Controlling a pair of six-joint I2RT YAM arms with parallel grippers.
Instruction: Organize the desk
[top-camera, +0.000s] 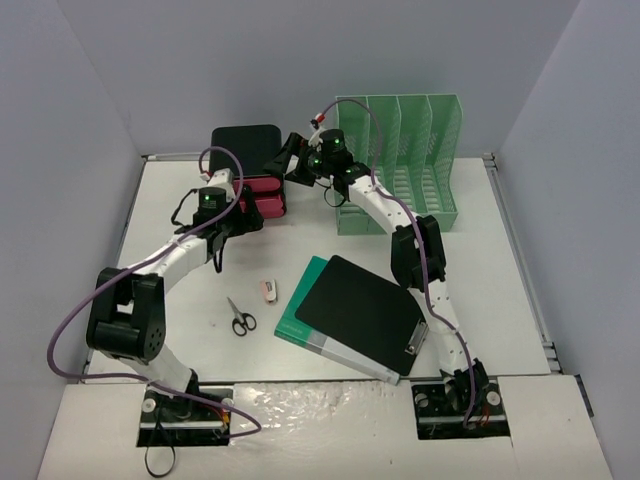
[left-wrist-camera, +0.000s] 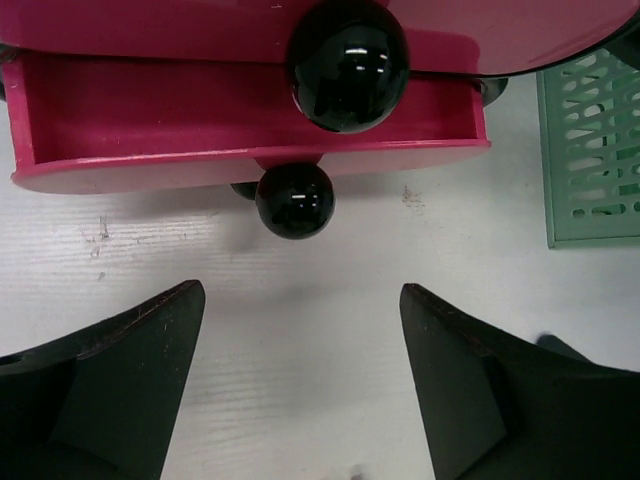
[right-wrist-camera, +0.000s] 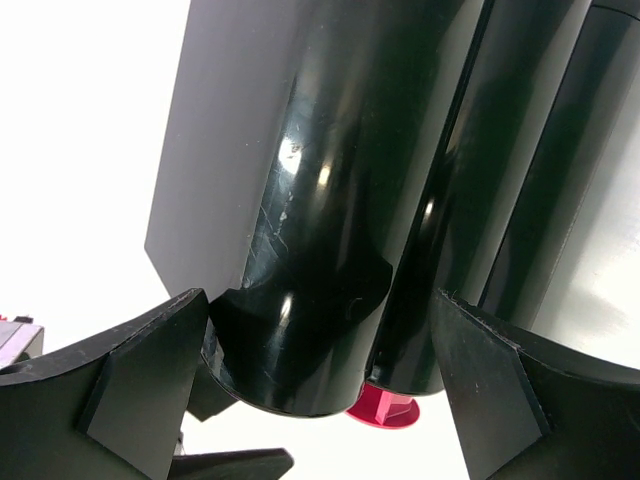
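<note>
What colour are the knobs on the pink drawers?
Glossy black knobs, clearest in the left wrist view.

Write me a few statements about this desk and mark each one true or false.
1. The scissors lie on the desk, left of the clipboard. True.
2. The left gripper is shut on a knob. False: it is open, and the knob sits ahead of its fingers, not between them.
3. A pink drawer is pulled open. True.
4. The clipboard stands in the green file rack. False: it lies flat on a teal folder on the desk, nearer the arms' bases than the green file rack.
</note>
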